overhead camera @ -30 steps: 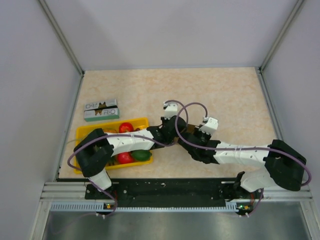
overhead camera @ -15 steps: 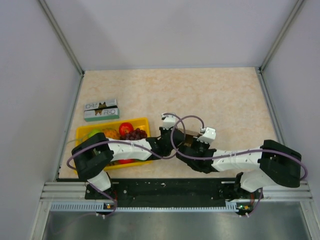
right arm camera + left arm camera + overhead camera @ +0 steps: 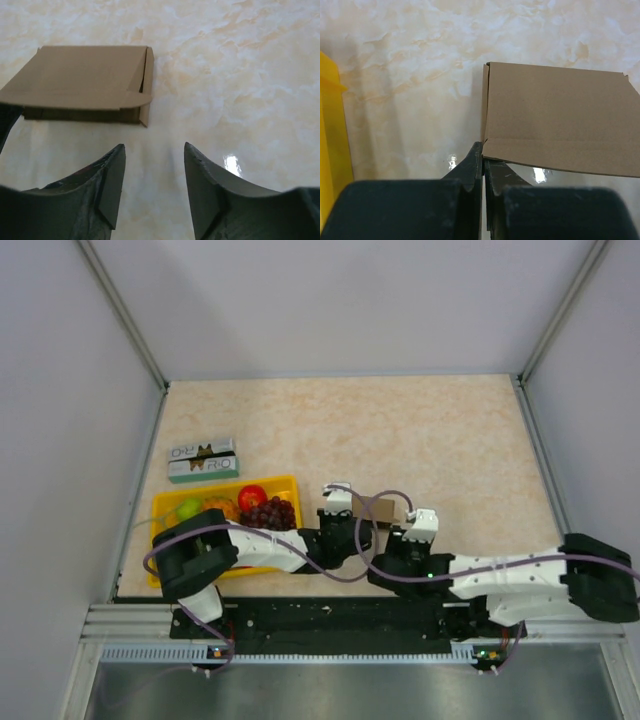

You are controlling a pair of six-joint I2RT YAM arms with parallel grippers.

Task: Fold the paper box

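Top view: a small folded brown kraft paper box (image 3: 378, 506) sits on the beige marbled desk (image 3: 420, 420), near its front edge, between the two arm tips. To its left, a shallow yellow plastic tray (image 3: 225, 487) holds a green fruit (image 3: 188, 507), an orange (image 3: 222, 507), a red tomato (image 3: 252, 497) and dark grapes (image 3: 272, 511) (the left arm covers part of the tray). A green-and-white printed carton (image 3: 202, 460) lies behind the tray.

Left wrist view: the left fingers (image 3: 472, 167) are pressed together at the box's near left corner. Whether any card is caught between them cannot be told. A pull from here could drag or twist the box.

Right wrist view: the right fingers (image 3: 112, 175) are spread, empty and clear of the box. The box's top flap overhangs loosely, so with nothing bracing it, it may spring open.
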